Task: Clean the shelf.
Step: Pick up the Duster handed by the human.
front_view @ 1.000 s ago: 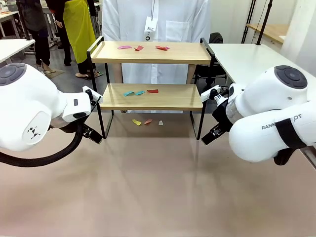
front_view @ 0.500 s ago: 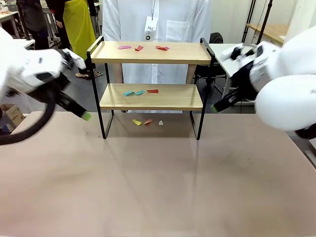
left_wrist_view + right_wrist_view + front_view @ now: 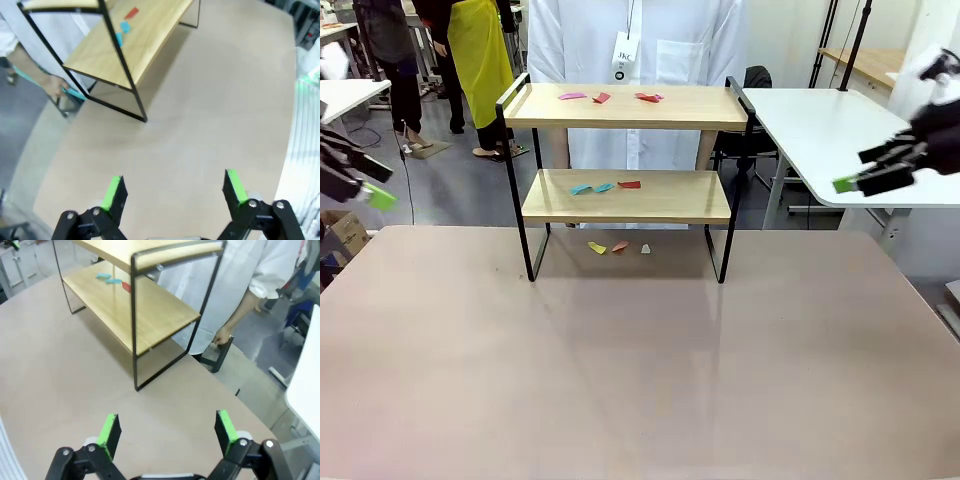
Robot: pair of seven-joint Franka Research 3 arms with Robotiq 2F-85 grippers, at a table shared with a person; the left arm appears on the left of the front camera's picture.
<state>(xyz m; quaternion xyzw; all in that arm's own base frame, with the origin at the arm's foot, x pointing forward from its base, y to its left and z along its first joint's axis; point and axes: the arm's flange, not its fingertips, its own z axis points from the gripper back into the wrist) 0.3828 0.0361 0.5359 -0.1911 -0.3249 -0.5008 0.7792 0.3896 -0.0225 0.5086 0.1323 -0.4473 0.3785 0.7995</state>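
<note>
badge on white coat, print too small to read

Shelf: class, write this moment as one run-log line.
shelf: scraps on both boards | left gripper: open, empty | right gripper: open, empty | table: more scraps under shelf

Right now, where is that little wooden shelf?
In the front view the shelf stands at the far middle of the brown table, with the person in the white coat right behind it.

Front camera squarely faces the 2-tier light-wood, black-framed shelf; both wrist cameras overlook its opposite ends from above.
</note>
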